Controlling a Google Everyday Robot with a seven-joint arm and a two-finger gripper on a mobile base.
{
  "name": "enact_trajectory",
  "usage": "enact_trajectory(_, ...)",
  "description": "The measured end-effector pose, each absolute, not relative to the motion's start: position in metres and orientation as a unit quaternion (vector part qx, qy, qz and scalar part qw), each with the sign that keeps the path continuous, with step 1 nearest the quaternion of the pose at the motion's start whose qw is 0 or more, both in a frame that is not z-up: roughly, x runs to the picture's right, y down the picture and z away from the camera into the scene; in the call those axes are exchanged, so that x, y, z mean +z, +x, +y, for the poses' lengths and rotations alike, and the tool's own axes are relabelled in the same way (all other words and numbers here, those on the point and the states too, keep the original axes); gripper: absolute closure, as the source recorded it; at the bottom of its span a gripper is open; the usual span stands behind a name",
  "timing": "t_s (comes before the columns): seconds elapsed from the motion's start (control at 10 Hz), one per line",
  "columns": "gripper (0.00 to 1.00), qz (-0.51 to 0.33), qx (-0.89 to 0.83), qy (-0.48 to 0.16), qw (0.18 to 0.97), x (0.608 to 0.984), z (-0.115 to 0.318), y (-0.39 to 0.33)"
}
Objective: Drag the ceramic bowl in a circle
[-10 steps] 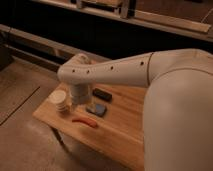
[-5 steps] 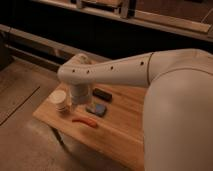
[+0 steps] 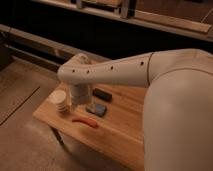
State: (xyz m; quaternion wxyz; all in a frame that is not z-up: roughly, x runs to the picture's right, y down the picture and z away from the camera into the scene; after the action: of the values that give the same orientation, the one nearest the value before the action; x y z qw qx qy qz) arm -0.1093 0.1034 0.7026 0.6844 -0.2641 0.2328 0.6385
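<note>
One white arm (image 3: 120, 70) reaches over a wooden table (image 3: 125, 127), its gripper (image 3: 80, 100) pointing down at the top; it is partly open. Just left of the gripper in view stand stacked cups (image 3: 61, 100), a blue block (image 3: 96, 110) lies just in front, a dark bar (image 3: 102, 94) to its right, and a red strip (image 3: 85, 121) nearer the front edge. The bowl cannot be made out; the wrist hides the spot under the gripper

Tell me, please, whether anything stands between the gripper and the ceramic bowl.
I cannot tell: the gripper hangs well above the table, between the cup stack and the blue block, and the arm hides the ceramic bowl. Those two, closely flanking the gripper, could crowd a circle.
</note>
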Motion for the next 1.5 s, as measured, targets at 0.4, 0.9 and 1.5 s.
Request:
enact_trajectory(0.4,0.35,0.233,0.639,-0.264,0.684,0.703,0.103,-0.109)
enact_trajectory(0.9,0.35,0.233,0.638,-0.264,0.685,0.703,0.103,-0.109)
enact_trajectory(1.5,0.35,0.260,0.672,-0.211,0.661,0.708,0.074,-0.091)
